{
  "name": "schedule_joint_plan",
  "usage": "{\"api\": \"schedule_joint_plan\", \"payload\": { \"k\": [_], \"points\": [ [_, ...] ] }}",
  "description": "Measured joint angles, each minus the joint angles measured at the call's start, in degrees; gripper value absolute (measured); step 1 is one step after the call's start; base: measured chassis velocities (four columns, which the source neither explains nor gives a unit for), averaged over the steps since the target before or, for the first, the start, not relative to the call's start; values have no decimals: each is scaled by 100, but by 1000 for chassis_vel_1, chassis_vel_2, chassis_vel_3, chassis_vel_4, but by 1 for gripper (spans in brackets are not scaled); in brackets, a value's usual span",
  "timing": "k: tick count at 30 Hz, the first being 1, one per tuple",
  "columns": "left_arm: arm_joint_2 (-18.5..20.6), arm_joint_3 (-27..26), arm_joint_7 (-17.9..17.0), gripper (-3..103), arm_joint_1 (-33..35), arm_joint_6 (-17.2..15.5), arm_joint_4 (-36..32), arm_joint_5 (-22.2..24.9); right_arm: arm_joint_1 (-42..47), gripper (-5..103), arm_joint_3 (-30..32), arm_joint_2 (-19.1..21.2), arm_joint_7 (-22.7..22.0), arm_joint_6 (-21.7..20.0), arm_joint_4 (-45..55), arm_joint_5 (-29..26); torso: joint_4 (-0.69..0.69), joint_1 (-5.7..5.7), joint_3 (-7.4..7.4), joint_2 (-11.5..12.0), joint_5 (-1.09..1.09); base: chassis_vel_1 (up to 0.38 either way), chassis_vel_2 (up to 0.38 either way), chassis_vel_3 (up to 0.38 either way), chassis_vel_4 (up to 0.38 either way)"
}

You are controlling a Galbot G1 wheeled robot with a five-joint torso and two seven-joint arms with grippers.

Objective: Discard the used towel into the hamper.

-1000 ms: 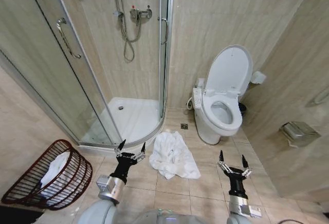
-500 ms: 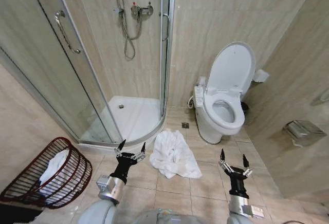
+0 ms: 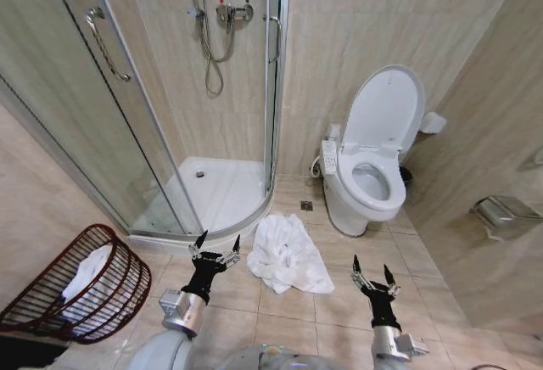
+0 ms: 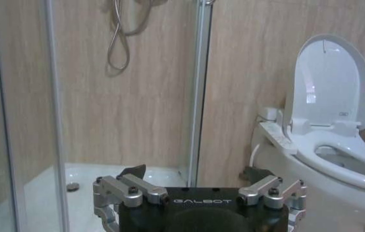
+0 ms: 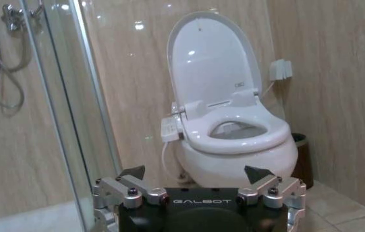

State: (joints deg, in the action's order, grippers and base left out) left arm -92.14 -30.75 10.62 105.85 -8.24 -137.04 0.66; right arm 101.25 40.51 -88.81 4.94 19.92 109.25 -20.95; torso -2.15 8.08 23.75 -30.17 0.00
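— End effectors? 
— Left end effector [image 3: 215, 244] is hovering beside the towel [image 3: 290, 254], fingers apart, gripping nothing. Right end effector [image 3: 372, 273] likewise, past the towel. 
— Hamper [image 3: 81, 283]? 
— Sitting well left of the towel.

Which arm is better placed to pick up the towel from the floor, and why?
Probably the left: the open left gripper sits right beside the towel, with the hamper on that side too. The open right gripper is farther away.

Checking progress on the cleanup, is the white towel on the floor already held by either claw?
No, the towel lies on the tiles between the open left claw and the open right claw.
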Motion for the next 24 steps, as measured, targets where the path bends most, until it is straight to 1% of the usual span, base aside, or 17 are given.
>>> {"api": "schedule_joint_plan", "payload": {
  "k": [2, 9, 15, 20, 23, 24],
  "points": [
    [0, 0, 0, 100, 0, 0, 0, 0, 10, 100, 20, 17, 5, -24, -1, 90, 0, -30, -38, 69, 0, 0, 0, 0, 0],
    [0, 0, 0, 100, 0, 0, 0, 0, 20, 100, 20, 14, 32, -11, -4, 126, 1, -87, -133, 220, 0, 0, 0, 0, 0],
    [0, 0, 0, 100, 0, 0, 0, 0, -26, 100, 35, -16, 27, 317, -33, 173, 0, -146, -229, 376, 0, 0, 0, 0, 0],
    [0, 0, 0, 100, 0, 0, 0, 0, -72, 100, 49, -38, 17, 472, -31, 179, 0, -185, -283, 467, 0, 0, 0, 0, 0],
    [0, 0, 0, 100, 0, 0, 0, 0, -143, 100, 68, -58, 3, 683, -55, 333, 0, -217, -347, 563, 0, 0, 0, 0, 0],
    [0, 0, 0, 100, 0, 0, 0, 0, -143, 100, 68, -58, 3, 683, -55, 333, 0, -217, -347, 563, 0, 0, 0, 0, 0]
  ]
}}
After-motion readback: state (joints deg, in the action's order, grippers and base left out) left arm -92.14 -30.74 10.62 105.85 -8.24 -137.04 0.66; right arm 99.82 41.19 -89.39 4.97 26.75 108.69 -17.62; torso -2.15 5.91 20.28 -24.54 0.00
